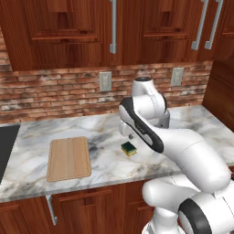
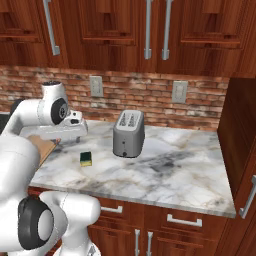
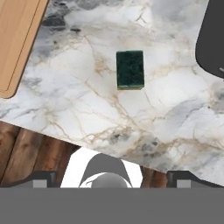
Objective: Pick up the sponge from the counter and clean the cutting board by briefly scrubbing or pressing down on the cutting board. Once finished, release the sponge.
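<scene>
The sponge (image 1: 129, 148) (image 2: 86, 158) lies alone on the marble counter (image 1: 109, 170), dark green layer up and a thin yellow edge showing. In the hand view the sponge (image 3: 130, 69) sits well ahead of my gripper (image 3: 113, 178), which is open, its fingertips (image 3: 42, 179) wide apart with nothing between them. The gripper hangs high above the counter's front edge, clear of the sponge. The tan cutting board (image 1: 68, 158) (image 3: 17, 35) lies flat to the sponge's left, bare. My arm hides most of the board (image 2: 42, 146) in the right base view.
A silver toaster (image 2: 128, 133) (image 3: 212, 39) stands on the counter just right of the sponge. A black cooktop (image 1: 7, 146) borders the counter's left end. Brick wall with outlets (image 1: 105, 81) behind, wooden cabinets above and below, tall wooden panel (image 2: 240, 140) at the right.
</scene>
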You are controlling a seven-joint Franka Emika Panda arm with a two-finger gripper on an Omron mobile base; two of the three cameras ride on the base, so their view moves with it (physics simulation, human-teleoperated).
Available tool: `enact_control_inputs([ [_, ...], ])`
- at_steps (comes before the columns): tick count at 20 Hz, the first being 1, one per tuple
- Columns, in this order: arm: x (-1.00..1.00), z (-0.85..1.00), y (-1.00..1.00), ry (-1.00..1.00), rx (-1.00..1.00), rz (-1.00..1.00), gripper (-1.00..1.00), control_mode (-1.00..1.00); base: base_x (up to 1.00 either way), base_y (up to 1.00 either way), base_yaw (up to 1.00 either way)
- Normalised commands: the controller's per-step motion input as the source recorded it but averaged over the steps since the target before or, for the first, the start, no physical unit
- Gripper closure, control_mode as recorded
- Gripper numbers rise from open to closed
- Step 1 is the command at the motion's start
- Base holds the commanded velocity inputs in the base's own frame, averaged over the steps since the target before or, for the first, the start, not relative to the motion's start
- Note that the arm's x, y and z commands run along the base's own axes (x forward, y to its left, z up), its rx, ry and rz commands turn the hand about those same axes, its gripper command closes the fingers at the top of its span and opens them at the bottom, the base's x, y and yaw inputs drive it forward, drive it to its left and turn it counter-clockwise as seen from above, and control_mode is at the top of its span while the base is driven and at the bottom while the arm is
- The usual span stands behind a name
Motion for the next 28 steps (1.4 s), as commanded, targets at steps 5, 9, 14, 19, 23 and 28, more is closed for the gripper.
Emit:
enact_control_inputs([
  [5, 0.34, -0.34, -0.12, 0.11, 0.00, 0.00, -1.00, -1.00, 0.00, 0.00, 0.00],
  [9, 0.33, -0.35, -0.01, 0.02, 0.00, 0.00, -1.00, -1.00, 0.00, 0.00, 0.00],
  [14, 0.35, -0.40, 0.00, 0.00, 0.00, 0.00, -1.00, -1.00, 0.00, 0.00, 0.00],
  [19, 0.32, -0.44, 0.00, 0.00, 0.00, 0.00, -1.00, -1.00, 0.00, 0.00, 0.00],
  [23, 0.27, -0.41, 0.00, 0.00, 0.00, 0.00, -1.00, -1.00, 0.00, 0.00, 0.00],
  [28, 0.14, -0.47, 0.02, 0.00, -0.02, 0.00, -1.00, -1.00, 0.00, 0.00, 0.00],
])
